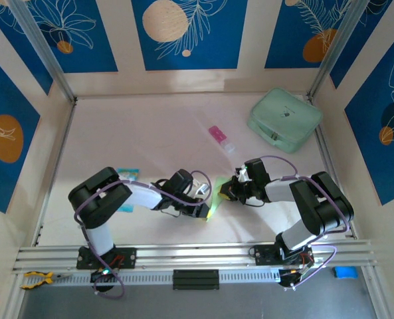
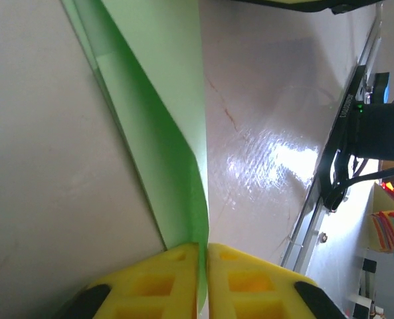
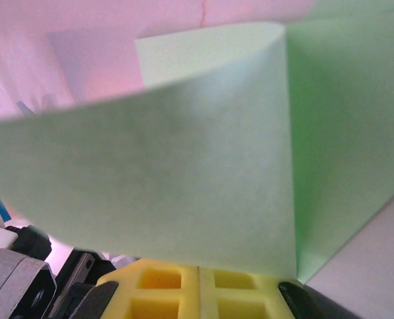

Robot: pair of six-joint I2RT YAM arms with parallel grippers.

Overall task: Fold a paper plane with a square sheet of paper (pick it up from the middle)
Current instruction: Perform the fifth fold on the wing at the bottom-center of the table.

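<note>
Blue leaf-print panels wall in a pale tabletop (image 1: 150,133). From overhead, the left gripper (image 1: 202,194) and right gripper (image 1: 228,191) meet near the front middle. The square sheet of paper (image 1: 213,203) stands lifted between them, well apart from the mint-green case (image 1: 284,119) and the pink-and-white tube (image 1: 220,137).

At the left wrist, the yellow pads (image 2: 163,279) are clenched on the sheet's near edge. The paper rises from them in a soft bend, not a sharp crease.

At the right wrist, the jaws are pressed together. The sheet (image 3: 183,173) curls over their tips and hides them, so I cannot tell whether paper is nipped there.

This looks like an early fold. To do it well, I'd bring the two layers edge to edge before flattening. Then lower the bend onto the table and press along it. The grippers should not pull apart, as paper this thin would likely tear or slip.
</note>
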